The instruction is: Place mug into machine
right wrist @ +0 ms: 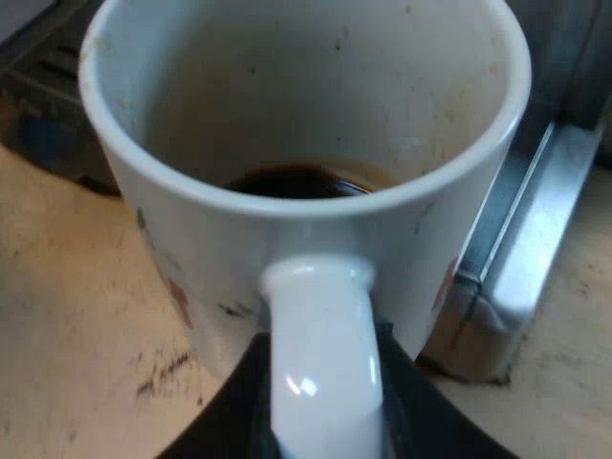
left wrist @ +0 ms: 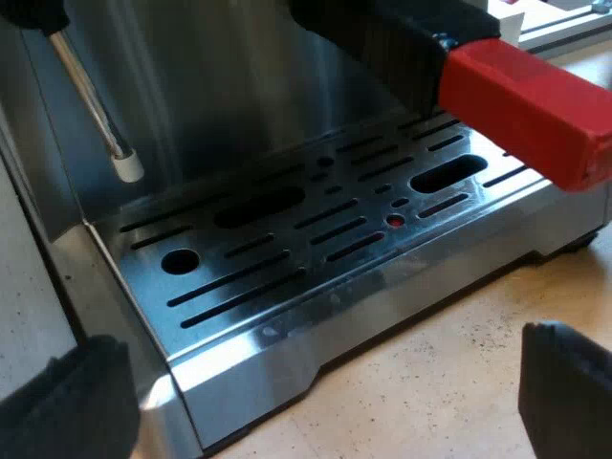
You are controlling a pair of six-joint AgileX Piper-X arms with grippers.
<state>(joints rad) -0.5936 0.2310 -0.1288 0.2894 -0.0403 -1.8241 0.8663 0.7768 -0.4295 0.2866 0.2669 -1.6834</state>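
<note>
The white ceramic mug (right wrist: 316, 115), with dark coffee (right wrist: 296, 180) low inside, is just beside a corner of the machine's slotted steel drip tray (right wrist: 521, 258), over the tan speckled table (right wrist: 67, 325). I cannot tell whether it stands or is lifted. My right gripper (right wrist: 320, 411) is clamped on its white handle (right wrist: 320, 335), one black finger on each side.

The risks, in my judgement: a low path would knock the mug wall against the tray's raised edge and spill coffee, and any tilt would spill it too. The rim could also strike the holder's red handle end (left wrist: 526, 105) above the tray. My left gripper (left wrist: 316, 406) hovers at the tray's front edge, fingers apart, holding nothing.
</note>
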